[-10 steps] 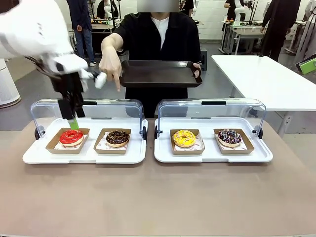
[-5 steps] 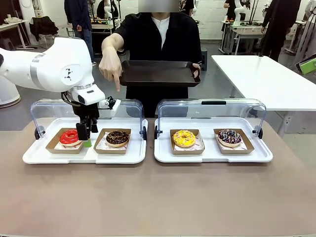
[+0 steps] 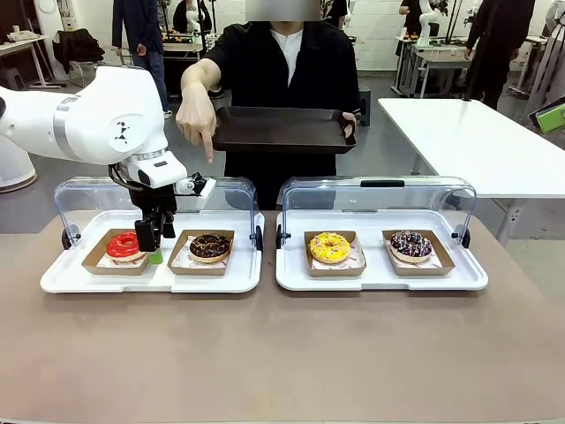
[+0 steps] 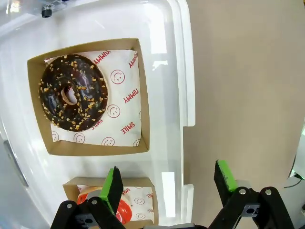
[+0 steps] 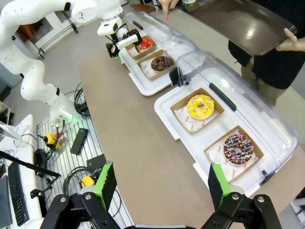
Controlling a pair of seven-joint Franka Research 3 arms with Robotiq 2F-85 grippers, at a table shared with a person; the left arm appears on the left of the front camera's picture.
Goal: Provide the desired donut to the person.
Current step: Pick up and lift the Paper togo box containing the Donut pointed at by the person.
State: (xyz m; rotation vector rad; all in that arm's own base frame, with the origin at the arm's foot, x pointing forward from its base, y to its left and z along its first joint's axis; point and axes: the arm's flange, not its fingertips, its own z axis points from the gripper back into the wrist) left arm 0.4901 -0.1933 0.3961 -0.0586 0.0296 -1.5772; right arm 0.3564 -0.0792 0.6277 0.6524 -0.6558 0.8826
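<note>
left white tray [image 3: 62,278]: smooth plastic, rounded corners, with a clear domed lid [image 3: 88,194] swung up at the back. it carries two shallow square boxes of brown card, each lined with printed paper. the left box holds a red donut [image 3: 122,244], glossy glaze; the right box holds a chocolate donut [image 3: 210,246], dark glaze flecked with pale nut crumbs. right white tray [image 3: 468,278], same build, has a yellow donut [image 3: 329,247] and a dark sprinkled donut [image 3: 410,245]. all four are round rings lying flat, hole upward, so none has a long axis. the tabletop [image 3: 282,353] is matt brown

the person [image 3: 287,62] stands at the far side, one hand [image 3: 196,115] with forefinger pointing straight down, in line with the chocolate donut in the front view. the other hand holds a flat black tray [image 3: 282,132], long side across the view

the left arm [image 3: 97,124], white and rounded, reaches down between the red and chocolate donuts. its jaws stand wide and hold nothing; in the wrist view one green-padded finger [image 4: 112,188] sits over the red donut's box, the other over the tabletop beyond the tray edge. contact with the donut cannot be told

the right jaws stand wide, empty, green pads [image 5: 106,183] high above the tabletop
</note>
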